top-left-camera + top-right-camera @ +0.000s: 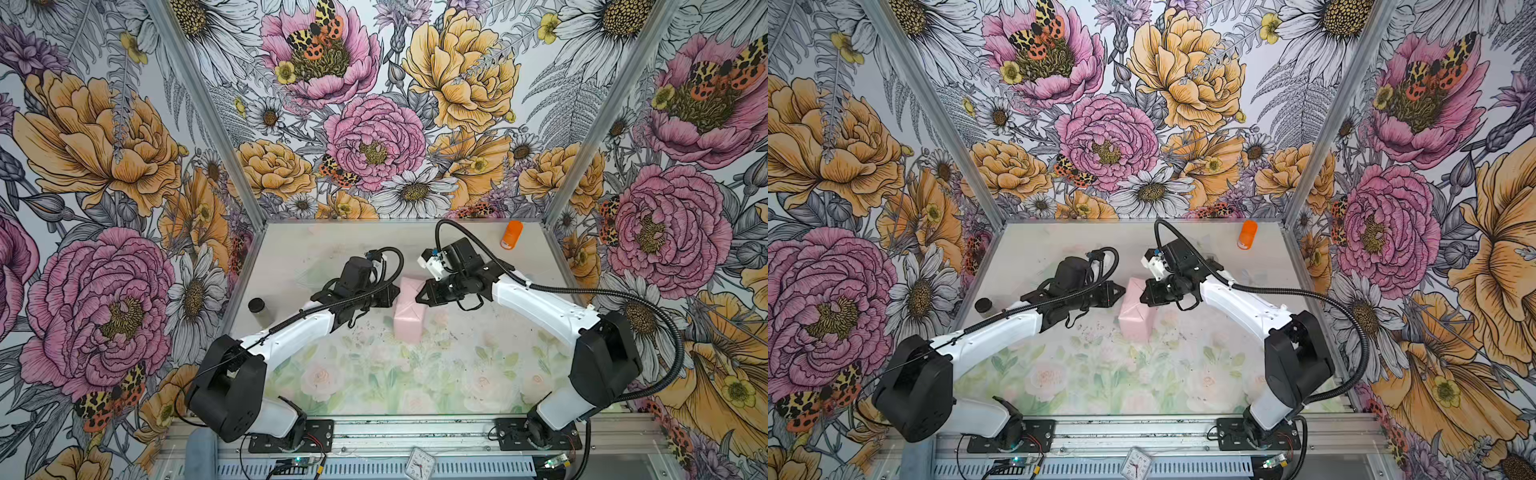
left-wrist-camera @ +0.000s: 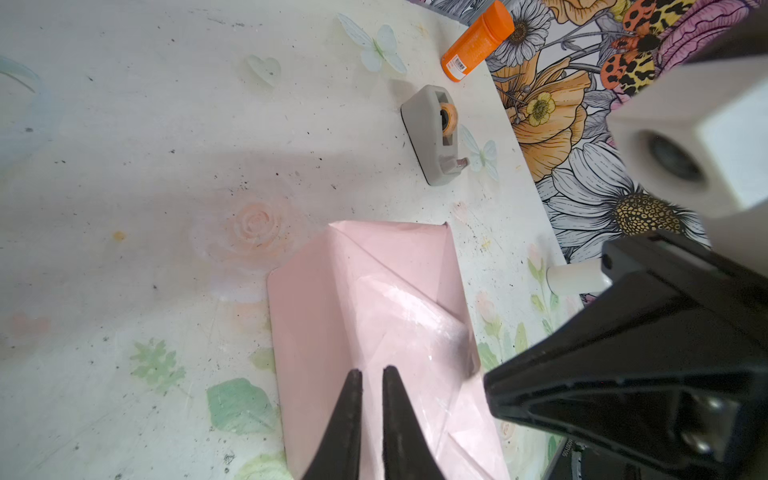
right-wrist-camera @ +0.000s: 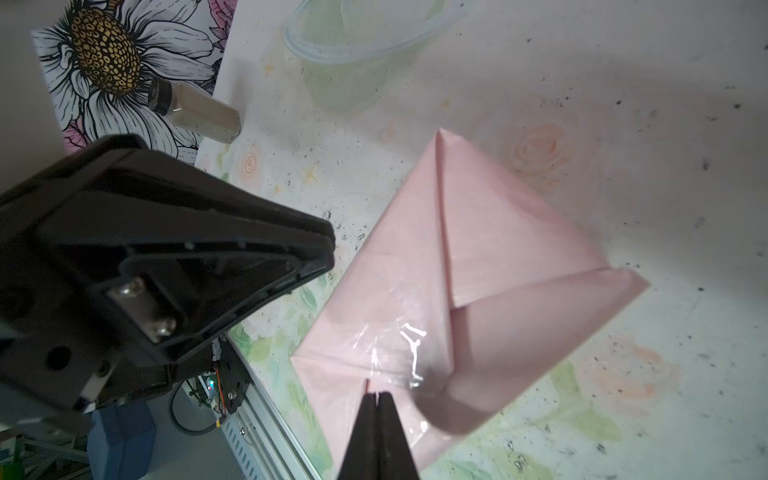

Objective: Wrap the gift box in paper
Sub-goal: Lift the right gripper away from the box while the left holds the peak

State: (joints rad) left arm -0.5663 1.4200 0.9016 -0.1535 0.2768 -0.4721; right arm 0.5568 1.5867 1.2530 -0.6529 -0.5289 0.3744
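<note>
Both top views looked down on a table (image 1: 374, 374) closed in at left, back and right by flowered panels (image 1: 124, 166) and open only along the near rail (image 1: 415, 432). Showed the paper (image 1: 409, 320) folded pink side out into a parcel at mid-table, with the gift box hidden inside. Left bare tabletop toward the rail and toward the back wall. Caught the left gripper (image 1: 395, 296) and right gripper (image 1: 419, 296) tip to tip over the parcel's far end, with little room between them. Placed an orange bottle (image 1: 512, 235) at back right and a dark-capped jar (image 1: 258, 309) by the left wall, both well apart from the parcel.

Left wrist view looked along that gripper's fingers (image 2: 353, 399), a narrow slit apart with pink showing through and clamped on nothing. Added a grey tape dispenser (image 2: 436, 133), unseen from above, beyond the parcel. Showed the right gripper as a black wedge crowding the parcel's edge.

Right wrist view looked along fingers pressed fully together, tips at a patch of clear tape (image 3: 399, 345) on the folds. Could not tell contact. Showed the left gripper as a wedge just beside the parcel.
</note>
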